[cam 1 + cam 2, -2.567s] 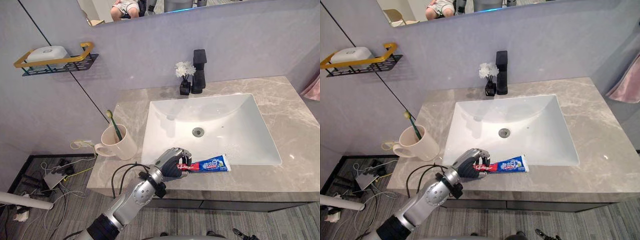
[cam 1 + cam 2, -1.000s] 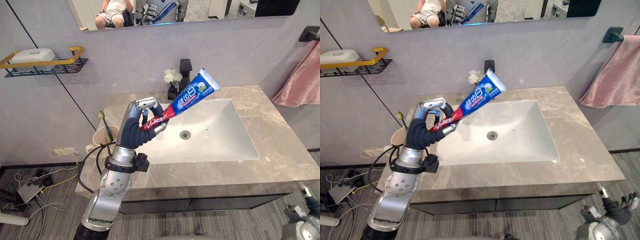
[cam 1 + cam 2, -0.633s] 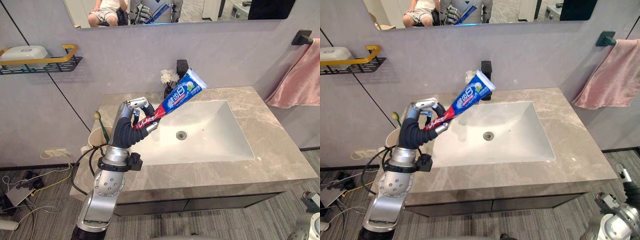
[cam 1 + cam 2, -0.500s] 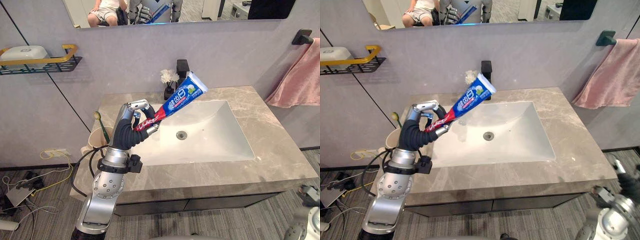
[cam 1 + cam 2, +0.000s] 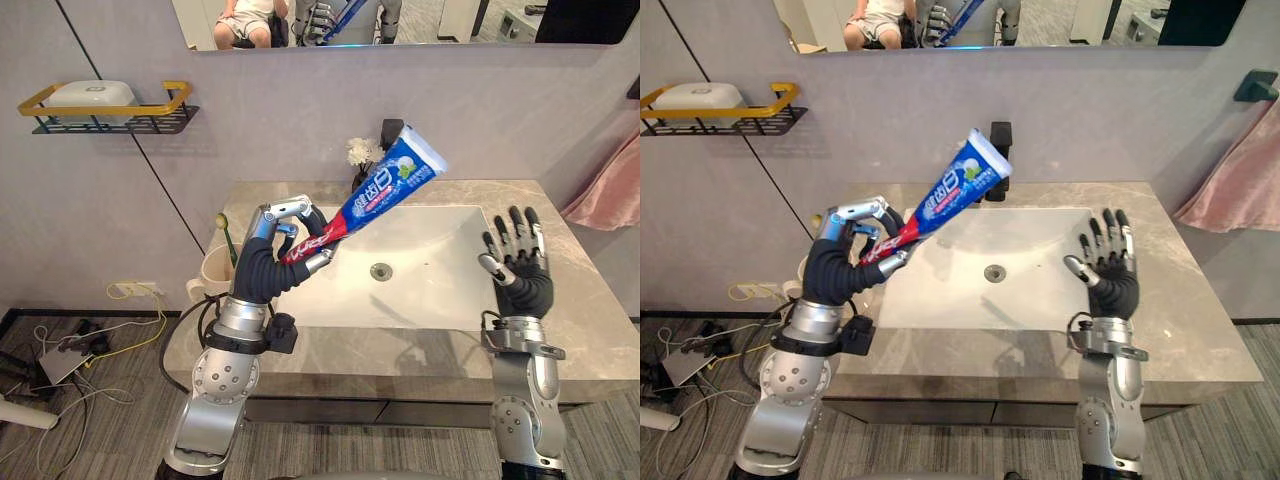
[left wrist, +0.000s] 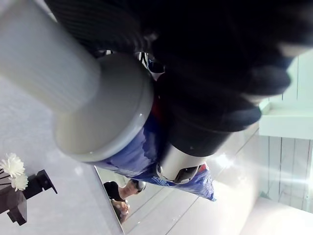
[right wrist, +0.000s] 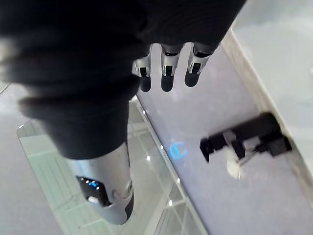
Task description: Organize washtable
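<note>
Left robot hand [image 5: 283, 252] clutches the toothpaste tube [image 5: 392, 178] at the sink's [image 5: 440, 285] 9 o'clock; right robot hand [image 5: 520, 270] spread open at 3 o'clock.

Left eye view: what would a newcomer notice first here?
The blue toothpaste tube, held aloft at a tilt in the curled fingers of the left hand, at the left side of the sink. Next, the right hand, upright with straight fingers at the sink's right side, holding nothing.

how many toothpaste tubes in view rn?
1. The toothpaste tube is in the air over the sink's left edge, cap end clamped in the left hand's curled fingers. The mug's inside is hidden, so another can't be ruled out.
</note>
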